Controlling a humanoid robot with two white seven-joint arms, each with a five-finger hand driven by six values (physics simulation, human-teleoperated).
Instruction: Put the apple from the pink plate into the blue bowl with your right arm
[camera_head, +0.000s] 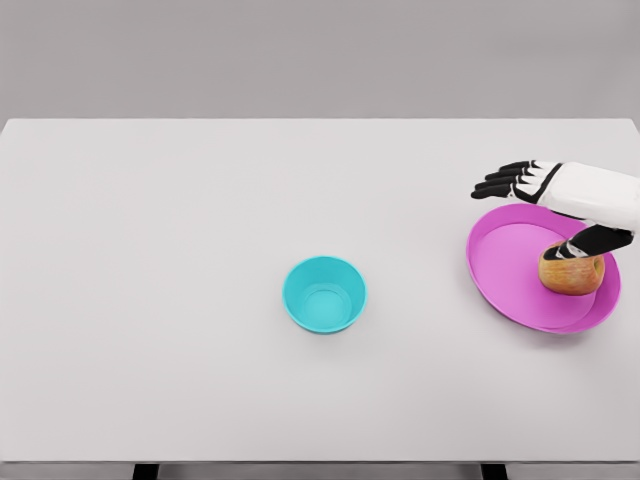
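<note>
Right hand (560, 205) hangs over the pink plate (505, 262), four fingers (503, 181) stretched out toward 9 o'clock, thumb reaching down to the apple (571, 273), gripping nothing. That apple sits on the plate at the hand's 6 o'clock. At the plate's 9 o'clock, well apart on the tabletop (150, 300), stands the blue bowl (324, 294).

Bright, even, diffuse light; faint soft shadows; sharp, glare-free render.
</note>
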